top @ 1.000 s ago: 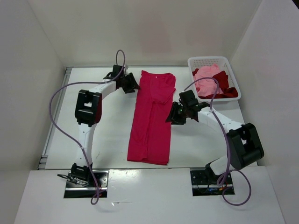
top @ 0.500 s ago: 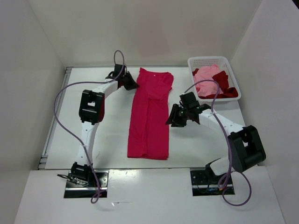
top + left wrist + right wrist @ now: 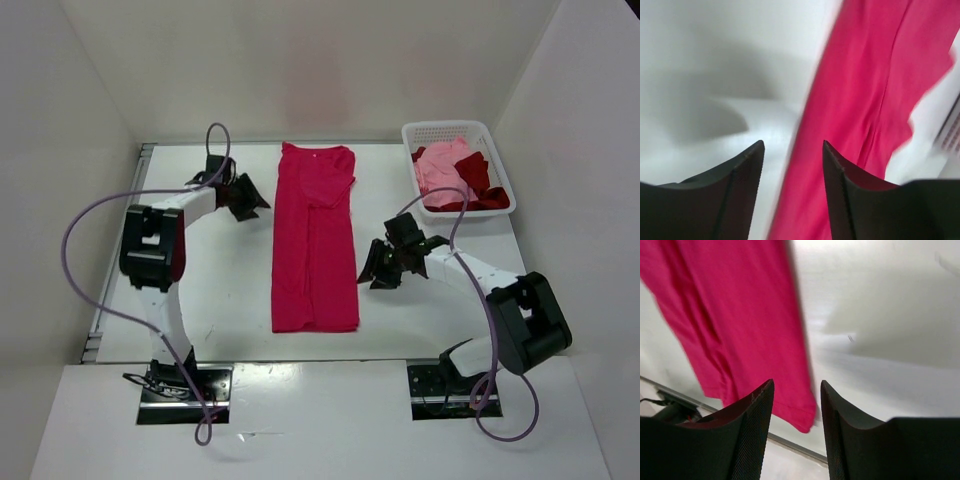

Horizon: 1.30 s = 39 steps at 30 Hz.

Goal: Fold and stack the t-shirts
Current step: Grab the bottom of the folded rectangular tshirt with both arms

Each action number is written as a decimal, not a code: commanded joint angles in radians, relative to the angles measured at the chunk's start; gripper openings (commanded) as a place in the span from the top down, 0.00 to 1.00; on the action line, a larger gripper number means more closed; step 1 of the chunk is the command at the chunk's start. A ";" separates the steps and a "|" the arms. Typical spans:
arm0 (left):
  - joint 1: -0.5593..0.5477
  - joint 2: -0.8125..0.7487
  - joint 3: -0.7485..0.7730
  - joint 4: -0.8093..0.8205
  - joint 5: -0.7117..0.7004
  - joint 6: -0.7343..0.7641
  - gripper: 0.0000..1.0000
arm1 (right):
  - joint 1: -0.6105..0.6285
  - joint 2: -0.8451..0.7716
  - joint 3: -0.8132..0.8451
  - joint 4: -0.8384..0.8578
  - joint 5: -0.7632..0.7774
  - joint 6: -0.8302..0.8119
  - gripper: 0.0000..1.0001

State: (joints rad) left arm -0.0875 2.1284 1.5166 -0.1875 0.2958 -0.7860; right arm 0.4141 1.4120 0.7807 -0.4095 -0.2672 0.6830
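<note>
White tabletop (image 3: pixel 215 290), boxed in by pale walls (image 3: pixel 300 70), is what we look down on, and near its middle lies the bright crimson-pink cloth t-shirt (image 3: pixel 314 245). We see it folded lengthwise into a narrow strip, flat on the surface, with its long axis running from the near edge straight toward the far wall. Its straight hem end points to the near edge. The far end carries a folded-in flap that overlaps the strip on its right side.

Just left of the strip's far part we find the left gripper (image 3: pixel 258 203), off the cloth. In its wrist view the jaws stand spread, with only the table and the shirt's edge beyond them. Just beside the strip's right edge, toward the near half, sits the right gripper (image 3: pixel 372 270), likewise spread and carrying nothing.

At the far right corner rests the white plastic lattice basket (image 3: pixel 445 128), well apart from the strip. It holds the crumpled pale pink cloth t-shirt (image 3: pixel 440 165), with the dark red cloth t-shirt (image 3: pixel 478 188) beside it.
</note>
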 commanded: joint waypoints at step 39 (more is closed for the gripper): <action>-0.314 -0.670 -0.938 -0.211 0.149 -0.070 0.61 | 0.247 -0.108 -0.294 0.150 -0.024 0.328 0.69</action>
State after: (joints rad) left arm -0.3965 1.4448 0.5980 -0.3996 0.4507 -0.8856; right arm 0.6441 1.2999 0.5049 -0.2989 -0.2771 0.9981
